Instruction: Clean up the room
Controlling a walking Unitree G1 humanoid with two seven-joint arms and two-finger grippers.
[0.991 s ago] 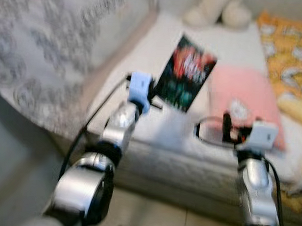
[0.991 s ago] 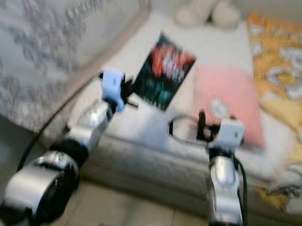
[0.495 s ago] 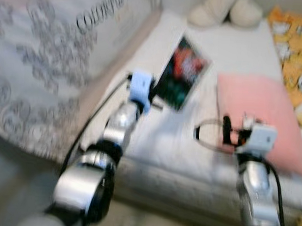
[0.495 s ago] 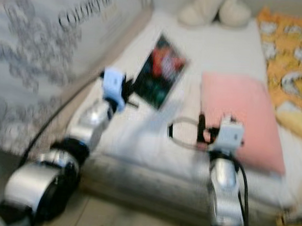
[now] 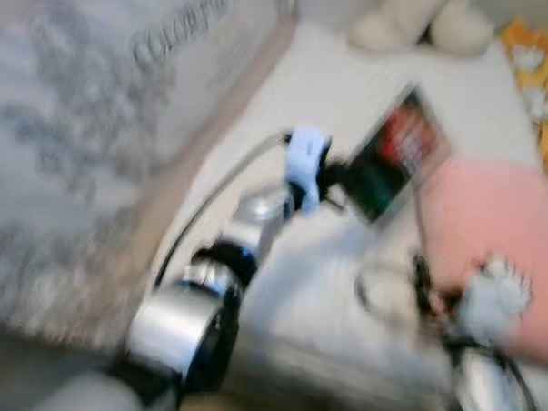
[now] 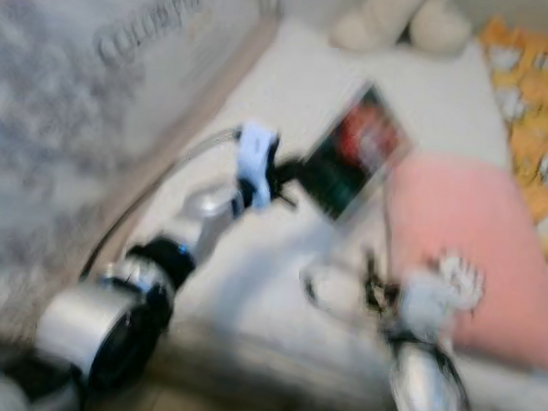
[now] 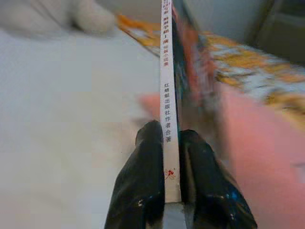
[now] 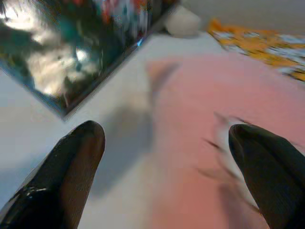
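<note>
A thin book (image 5: 399,155) with a dark, red and green cover is held over the white bed (image 5: 297,88). My left gripper (image 7: 170,143) is shut on its white spine (image 7: 167,95), one black finger on each side. My right gripper (image 8: 167,143) is open, hanging low over the edge of a pink pillow (image 5: 491,224), with the book's glossy cover (image 8: 71,52) just beyond it. In the eye views the right wrist (image 5: 488,301) is blurred.
A grey patterned blanket (image 5: 86,124) hangs at the left of the bed. Cream plush feet (image 5: 418,25) rest at the bed's far end. An orange patterned quilt (image 5: 539,71) lies at the right.
The left arm has carried the book to the right, toward the pink pillow. The view has shifted and blurred, so the camera is moving.
</note>
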